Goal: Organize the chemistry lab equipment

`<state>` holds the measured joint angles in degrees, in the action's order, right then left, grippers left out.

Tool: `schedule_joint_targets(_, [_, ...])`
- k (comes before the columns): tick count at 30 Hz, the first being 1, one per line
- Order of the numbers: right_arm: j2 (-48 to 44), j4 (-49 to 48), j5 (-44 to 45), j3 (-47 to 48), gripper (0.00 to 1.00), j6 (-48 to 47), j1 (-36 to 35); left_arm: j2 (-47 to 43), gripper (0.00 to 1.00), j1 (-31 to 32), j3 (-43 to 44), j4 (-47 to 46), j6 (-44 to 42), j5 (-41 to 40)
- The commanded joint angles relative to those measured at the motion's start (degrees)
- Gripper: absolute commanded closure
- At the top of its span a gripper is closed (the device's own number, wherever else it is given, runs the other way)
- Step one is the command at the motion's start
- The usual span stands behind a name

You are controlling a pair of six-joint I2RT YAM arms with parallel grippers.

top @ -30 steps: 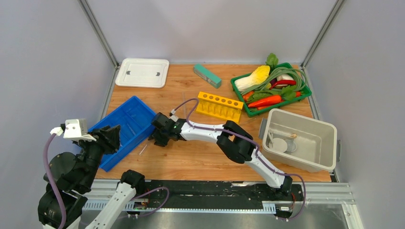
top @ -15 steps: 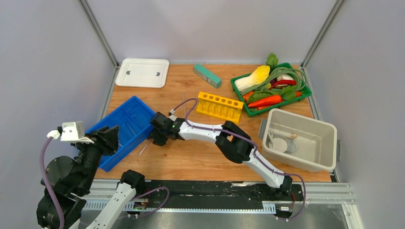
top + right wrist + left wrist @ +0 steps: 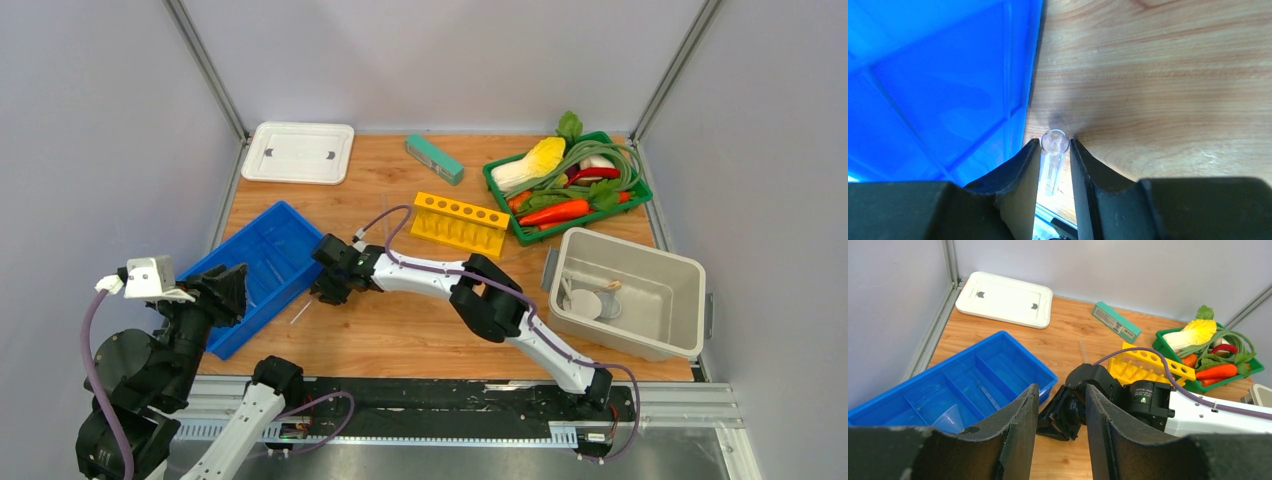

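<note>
My right pincer [image 3: 1054, 151] pinches the clear glass tube [image 3: 1055, 141] just outside the blue tray [image 3: 938, 85] wall, probably so I can lift it into a compartment.

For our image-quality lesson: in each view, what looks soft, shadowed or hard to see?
Top view: even light, soft shadows; clear tube barely shows. Left wrist: left fingers dark and blurred, table sharp. Right wrist: right fingers soft, tube in focus, faint shadow beyond it.

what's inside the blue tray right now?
A clear funnel and a thin glass tube lie in the blue tray. Its near end is hidden behind the left hand.
</note>
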<state>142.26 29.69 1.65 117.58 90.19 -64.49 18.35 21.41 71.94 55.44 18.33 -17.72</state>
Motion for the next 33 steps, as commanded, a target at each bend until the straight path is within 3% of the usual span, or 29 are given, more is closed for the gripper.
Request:
schedule_joint_targets(1, [1.01, 3.09, 0.63, -1.20, 0.67, -0.37, -0.38, 0.37, 0.53, 0.30, -0.14, -1.91, -0.31, -0.48])
schedule_joint_targets(10, [-7.68, 2.21, 6.35, -11.21, 0.69, -3.53, 0.94, 0.55, 0.53, 0.30, -0.22, -1.39, -0.48, -0.48])
schedule_joint_targets(24, [-34.22, -1.83, 13.90, -47.69, 0.64, -2.04, 7.80, 0.72, 0.53, 0.30, -3.91, -3.58, 0.30, 1.98])
schedule_joint_targets(29, [-39.77, -1.39, 17.07, -52.10, 0.63, -4.05, 8.41, 0.99, 0.53, 0.30, -6.54, -4.81, 0.40, 2.95])
schedule_joint_targets(33, [-41.18, -1.49, 18.91, -50.70, 0.62, -14.94, 8.68, 1.60, 0.53, 0.30, -9.62, -4.82, -0.49, 5.32])
